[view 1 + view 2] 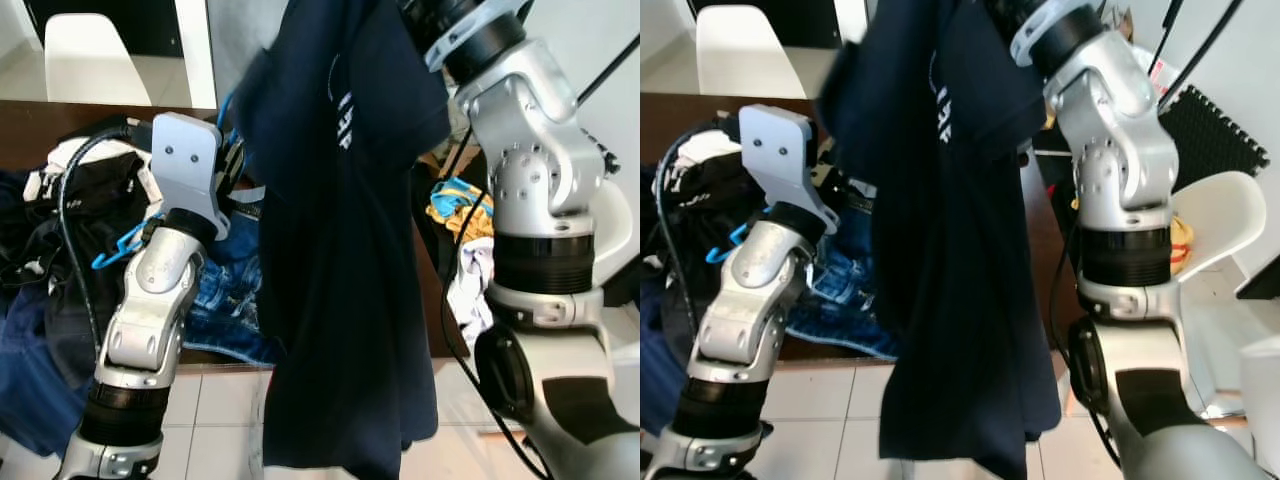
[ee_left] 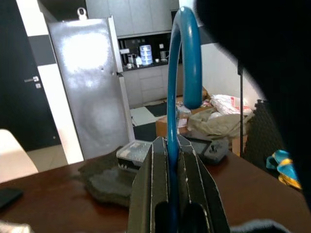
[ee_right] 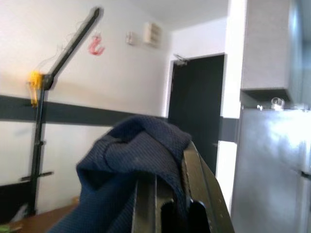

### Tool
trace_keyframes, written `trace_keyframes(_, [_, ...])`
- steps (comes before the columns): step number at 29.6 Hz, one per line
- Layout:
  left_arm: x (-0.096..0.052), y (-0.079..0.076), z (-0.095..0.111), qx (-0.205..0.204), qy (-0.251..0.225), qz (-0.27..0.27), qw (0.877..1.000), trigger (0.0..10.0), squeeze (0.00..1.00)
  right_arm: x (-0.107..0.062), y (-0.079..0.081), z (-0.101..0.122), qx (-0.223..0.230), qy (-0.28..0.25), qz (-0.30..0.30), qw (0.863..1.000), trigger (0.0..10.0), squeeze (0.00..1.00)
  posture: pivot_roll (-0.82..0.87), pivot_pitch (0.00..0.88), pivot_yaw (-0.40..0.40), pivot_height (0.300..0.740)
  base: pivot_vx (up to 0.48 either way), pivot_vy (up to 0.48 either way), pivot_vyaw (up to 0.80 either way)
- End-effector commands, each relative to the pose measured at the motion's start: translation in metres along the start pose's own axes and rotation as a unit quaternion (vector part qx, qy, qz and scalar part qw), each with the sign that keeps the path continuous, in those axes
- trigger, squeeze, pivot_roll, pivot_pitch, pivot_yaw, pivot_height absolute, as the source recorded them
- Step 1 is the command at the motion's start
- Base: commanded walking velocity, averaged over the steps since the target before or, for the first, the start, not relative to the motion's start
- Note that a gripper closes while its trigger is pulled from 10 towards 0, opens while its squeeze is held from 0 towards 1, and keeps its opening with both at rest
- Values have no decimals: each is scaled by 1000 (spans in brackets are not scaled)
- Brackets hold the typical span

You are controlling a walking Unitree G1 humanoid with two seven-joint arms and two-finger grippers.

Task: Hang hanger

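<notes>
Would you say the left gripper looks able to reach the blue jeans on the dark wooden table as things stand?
Probably not: the left gripper is shut on the blue plastic hanger hook, though the blue jeans lie uncovered just beside that arm.

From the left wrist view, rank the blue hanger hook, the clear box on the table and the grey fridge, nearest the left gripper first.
1. Blue hanger hook: clamped between the left gripper fingers, rising straight above them.
2. Clear box: on the dark table just beyond the fingertips.
3. Grey fridge: past the table, against the back wall.
</notes>
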State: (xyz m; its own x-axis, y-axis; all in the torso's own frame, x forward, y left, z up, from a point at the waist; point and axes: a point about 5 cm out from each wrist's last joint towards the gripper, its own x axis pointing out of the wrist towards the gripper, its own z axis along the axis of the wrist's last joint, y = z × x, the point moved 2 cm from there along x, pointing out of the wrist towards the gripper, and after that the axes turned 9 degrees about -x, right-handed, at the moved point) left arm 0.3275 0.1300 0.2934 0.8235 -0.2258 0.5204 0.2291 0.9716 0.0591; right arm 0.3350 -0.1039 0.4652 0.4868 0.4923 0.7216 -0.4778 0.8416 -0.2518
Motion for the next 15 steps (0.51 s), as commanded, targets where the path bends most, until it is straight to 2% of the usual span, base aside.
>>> trace_keyframes(1, [-2,-7,-2,-5,3,-9,1000,10000,0,13,-27,47,-1,-84,-53,995,10000,0,70,116,-94,740,416,0,0])
trace_keyframes(2, [-2,-7,-2,-5,3,-9,1000,10000,0,13,-27,47,-1,-84,-53,995,10000,0,70,116,-94,740,416,0,0])
trace_keyframes(4, [-4,-9,-3,-7,4,-10,1000,10000,0,16,-32,34,-16,-37,-58,997,10000,0,70,119,-99,740,416,0,0])
trace_keyframes(6, [-4,-9,-3,-7,4,-10,1000,10000,0,16,-32,34,-16,-37,-58,997,10000,0,70,119,-99,740,416,0,0])
trace_keyframes(7, [-4,-10,-3,-8,5,-9,1000,10000,0,9,-23,-1,-55,47,-33,997,10000,0,71,119,-99,740,416,0,0])
trace_keyframes(8, [-4,-10,-3,-8,5,-9,1000,10000,0,9,-23,-1,-55,47,-33,997,10000,0,71,119,-99,740,416,0,0])
trace_keyframes(9, [-5,-10,-3,-8,6,-7,1000,10000,0,-9,-11,-45,-87,148,0,985,10000,0,74,124,-99,740,412,0,0])
trace_keyframes(10, [-6,-8,-3,-7,5,-3,1000,10000,0,-35,4,-88,-112,245,52,962,10000,0,79,130,-96,740,416,0,0])
trace_keyframes(11, [-6,-8,-3,-7,5,-3,1000,10000,0,-35,4,-88,-112,245,52,962,10000,0,79,130,-96,740,416,0,0])
trace_keyframes(12, [-7,-7,-2,-7,4,0,1000,10000,0,-55,15,-113,-123,303,88,941,10000,0,83,135,-93,740,416,0,0])
trace_keyframes(13, [-7,-4,-1,-8,7,9,1000,10000,0,-87,28,-137,-131,368,142,910,10000,0,87,142,-86,740,0,0,0])
trace_keyframes(14, [-7,-4,-1,-8,7,9,1000,10000,0,-87,28,-137,-131,368,142,910,10000,0,87,142,-86,740,0,0,0])
trace_keyframes(15, [-7,-1,-1,-5,9,16,1000,10000,0,-111,36,-150,-140,405,178,886,10000,0,87,145,-84,740,0,0,0])
